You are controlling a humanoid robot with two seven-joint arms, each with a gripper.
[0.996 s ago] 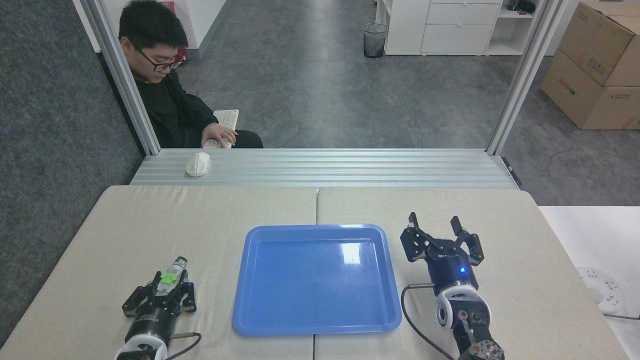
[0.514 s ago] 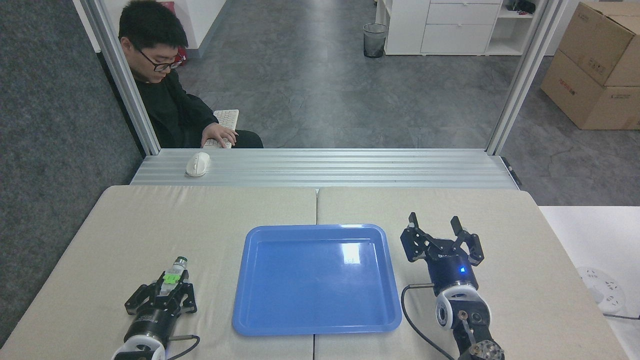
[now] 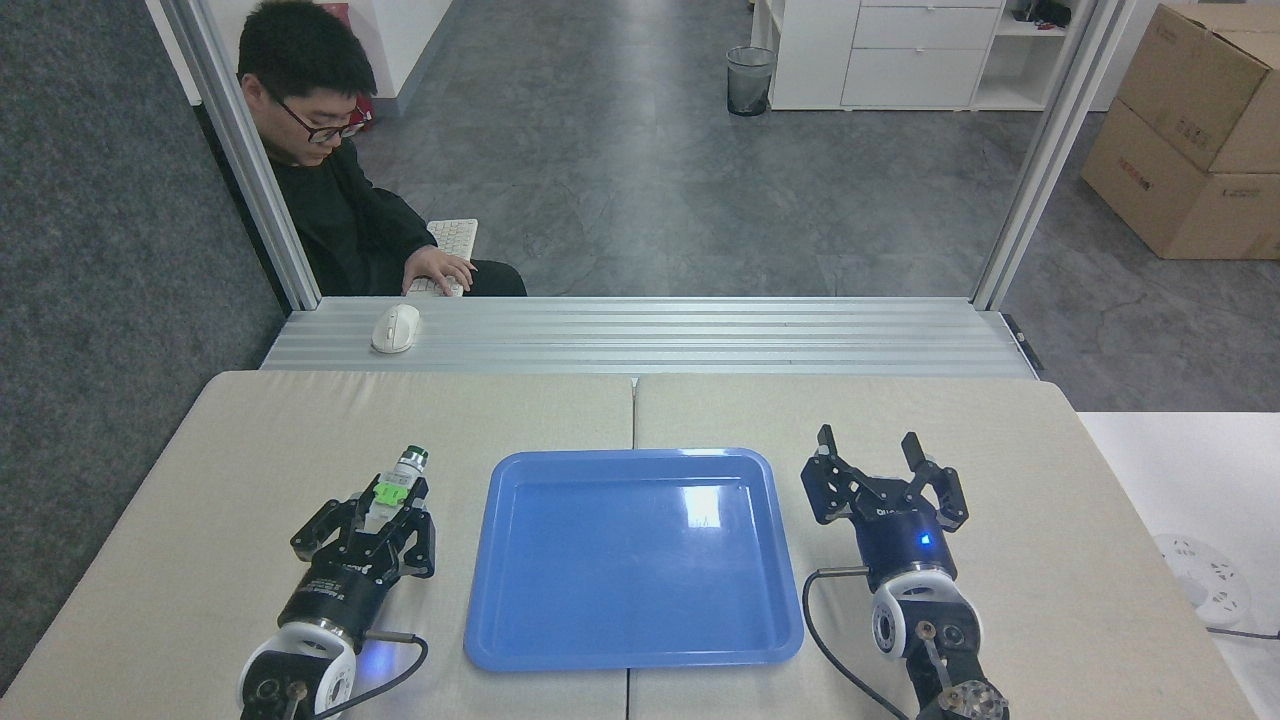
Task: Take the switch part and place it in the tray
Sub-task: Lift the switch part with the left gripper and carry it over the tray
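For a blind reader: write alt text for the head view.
The left gripper holds a small green switch part left of an empty blue tray on a beige table. The right gripper rests open, right of it.

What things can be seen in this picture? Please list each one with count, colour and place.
switch part: 1, green and white-grey with dark cap, held in left tool, left of tray
tray: 1, blue, table centre
table: 1, beige, foreground
mouse: 1, white, metal ledge behind table
keyboard: 1, white, under person's hand
person: 1, dark clothes, far left
bin: 1, grey, far floor
cardboard boxes: 2, brown, far right
left tool: 1, black, shut on switch part
right tool: 1, black, open, right of tray
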